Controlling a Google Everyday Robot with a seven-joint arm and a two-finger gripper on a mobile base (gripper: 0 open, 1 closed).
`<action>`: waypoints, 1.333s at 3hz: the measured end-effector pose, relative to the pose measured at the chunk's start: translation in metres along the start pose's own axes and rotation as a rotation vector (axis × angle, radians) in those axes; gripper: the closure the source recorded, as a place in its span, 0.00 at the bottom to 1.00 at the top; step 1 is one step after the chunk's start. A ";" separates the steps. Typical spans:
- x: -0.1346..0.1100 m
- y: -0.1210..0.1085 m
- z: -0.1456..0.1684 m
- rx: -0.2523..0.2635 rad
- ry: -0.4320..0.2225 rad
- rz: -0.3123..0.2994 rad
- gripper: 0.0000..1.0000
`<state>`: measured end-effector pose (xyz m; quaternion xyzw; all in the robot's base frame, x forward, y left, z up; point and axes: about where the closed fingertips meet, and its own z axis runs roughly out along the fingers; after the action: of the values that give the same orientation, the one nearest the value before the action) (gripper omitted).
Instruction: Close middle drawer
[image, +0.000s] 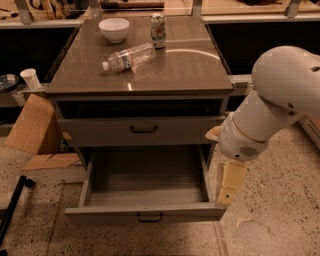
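The middle drawer (145, 214) is pulled far out of the grey cabinet. It has a low front panel with a small dark bar handle (150, 217) and a long, empty grey box (145, 172). Above it is a taller-fronted grey drawer (142, 131) with a wider dark handle, almost flush with the cabinet. My gripper (226, 199) hangs from the white arm (280, 95) and points down. It is just beside the right front corner of the open drawer, at the level of its rim.
On the cabinet top (190, 70) are a white bowl (114, 29), a lying plastic bottle (129, 57) and a can (158, 30). Cardboard (34, 125) leans at the left with a paper cup (31, 78) behind. A dark bar (12, 205) lies on the speckled floor at the left.
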<state>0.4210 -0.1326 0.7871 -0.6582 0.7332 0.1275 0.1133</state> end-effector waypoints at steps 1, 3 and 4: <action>0.000 0.000 0.000 0.000 0.000 0.000 0.00; 0.044 0.012 0.119 -0.065 0.051 0.052 0.03; 0.057 0.019 0.164 -0.105 0.044 0.060 0.25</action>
<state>0.3962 -0.1287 0.6145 -0.6436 0.7473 0.1547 0.0585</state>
